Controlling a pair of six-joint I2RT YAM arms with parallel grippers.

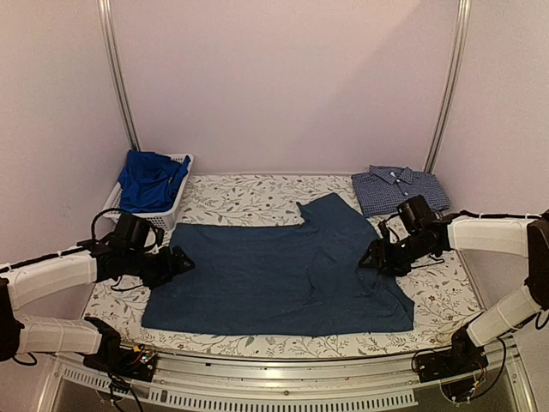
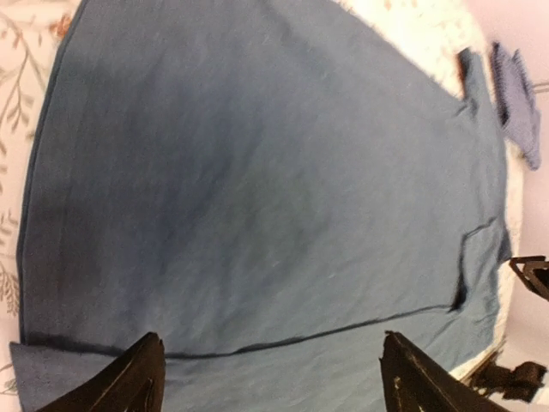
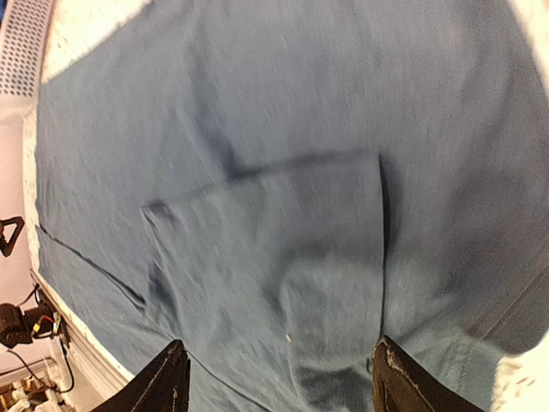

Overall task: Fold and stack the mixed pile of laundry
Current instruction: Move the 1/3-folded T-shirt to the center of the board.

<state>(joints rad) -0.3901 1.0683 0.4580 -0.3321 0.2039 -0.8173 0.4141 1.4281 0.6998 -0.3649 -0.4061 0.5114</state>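
Floral table | navy T-shirt flat | long axis left-right (hem left)

Your count: one dark navy T-shirt; one bright royal-blue garment; one blue small-checked collared shirt; one white mesh basket; two grippers, left gripper and right gripper.
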